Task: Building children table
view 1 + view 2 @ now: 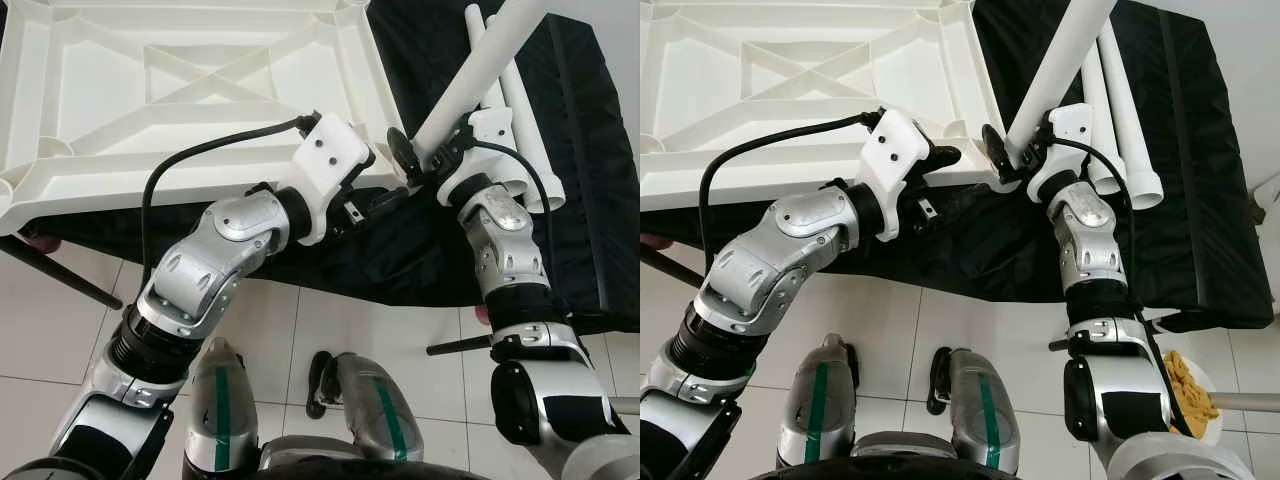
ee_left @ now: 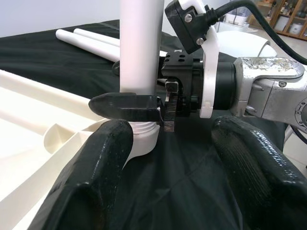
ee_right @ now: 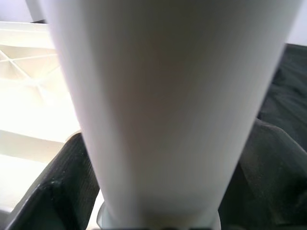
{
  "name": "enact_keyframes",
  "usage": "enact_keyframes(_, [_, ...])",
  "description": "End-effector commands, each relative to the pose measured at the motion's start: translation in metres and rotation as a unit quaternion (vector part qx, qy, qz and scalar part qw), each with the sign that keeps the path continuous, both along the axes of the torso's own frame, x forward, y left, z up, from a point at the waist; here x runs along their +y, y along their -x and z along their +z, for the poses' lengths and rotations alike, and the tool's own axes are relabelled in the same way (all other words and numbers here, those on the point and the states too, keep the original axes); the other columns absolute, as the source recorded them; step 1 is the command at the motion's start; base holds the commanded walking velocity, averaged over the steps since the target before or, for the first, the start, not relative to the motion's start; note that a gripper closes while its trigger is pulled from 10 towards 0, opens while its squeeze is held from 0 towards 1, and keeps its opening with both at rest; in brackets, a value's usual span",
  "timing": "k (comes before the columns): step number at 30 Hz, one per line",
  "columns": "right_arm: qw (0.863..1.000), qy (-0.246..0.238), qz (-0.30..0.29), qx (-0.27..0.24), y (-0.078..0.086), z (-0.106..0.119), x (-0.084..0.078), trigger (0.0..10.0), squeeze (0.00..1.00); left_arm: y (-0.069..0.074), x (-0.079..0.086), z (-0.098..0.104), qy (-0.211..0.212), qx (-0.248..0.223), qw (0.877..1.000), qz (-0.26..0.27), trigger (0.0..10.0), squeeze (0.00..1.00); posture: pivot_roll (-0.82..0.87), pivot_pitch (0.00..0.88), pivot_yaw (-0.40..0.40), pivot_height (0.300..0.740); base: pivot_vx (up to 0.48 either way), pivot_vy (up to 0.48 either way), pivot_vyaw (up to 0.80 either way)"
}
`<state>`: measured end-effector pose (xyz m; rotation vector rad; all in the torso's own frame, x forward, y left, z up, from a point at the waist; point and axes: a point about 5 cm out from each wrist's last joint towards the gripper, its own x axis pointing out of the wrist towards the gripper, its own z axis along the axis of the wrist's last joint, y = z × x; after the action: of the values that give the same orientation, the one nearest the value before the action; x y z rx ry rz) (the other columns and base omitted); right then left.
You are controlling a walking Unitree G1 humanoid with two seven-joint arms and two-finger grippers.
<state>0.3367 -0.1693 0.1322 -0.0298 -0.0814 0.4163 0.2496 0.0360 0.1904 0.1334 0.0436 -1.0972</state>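
R gripper [image 1: 418, 160] on unmarked leg [image 1: 470, 75]

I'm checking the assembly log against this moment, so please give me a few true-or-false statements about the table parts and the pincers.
1. The right pincer grips a white table leg. True.
2. The tabletop lies upside down, its ribbed underside facing up. True.
3. The left pincer is shut on a spare leg. False: its fingers are spread open near the held leg's lower end, holding nothing.
4. The spare legs lie on bare tile floor. False: they lie on the black cloth.
5. The held leg lies flat on the cloth. False: it stands steeply tilted, lower end near the tabletop corner.
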Motion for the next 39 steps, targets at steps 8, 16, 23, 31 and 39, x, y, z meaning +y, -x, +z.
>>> enact_keyframes(8, [0.998, -0.032, -0.036, -0.027, -0.005, 0.009, -0.010, 10.0, 0.00, 0.000, -0.002, 0.003, -0.001, -0.004, 1.000, -0.015, 10.0, 0.00, 0.13, 0.044, -0.117, 0.740, 0.000, 0.000, 0.00])
enact_keyframes(16, [0.995, -0.072, -0.065, -0.037, -0.005, 0.008, 0.003, 10.0, 0.00, -0.008, -0.001, 0.007, 0.007, -0.018, 1.000, 0.006, 10.0, 0.00, 0.13, 0.044, -0.128, 0.740, 0.000, 0.000, 0.00])
enact_keyframes(23, [0.994, -0.074, -0.058, -0.051, -0.003, 0.005, 0.008, 10.0, 0.00, -0.017, 0.001, 0.010, 0.017, -0.023, 0.999, 0.027, 10.0, 0.00, 0.12, 0.042, -0.118, 0.740, 0.000, 0.000, 0.00])
enact_keyframes(31, [0.996, -0.059, -0.047, -0.054, -0.001, 0.004, 0.002, 10.0, 0.00, -0.019, 0.002, 0.007, 0.015, -0.020, 0.999, 0.025, 10.0, 0.00, 0.11, 0.043, -0.107, 0.740, 0.000, 0.000, 0.00])
enact_keyframes(39, [0.999, -0.024, 0.007, -0.040, -0.002, 0.007, -0.008, 10.0, 0.00, -0.014, 0.001, 0.004, 0.007, -0.014, 1.000, 0.009, 10.0, 0.00, 0.12, 0.044, -0.109, 0.740, 0.000, 0.000, 0.00])
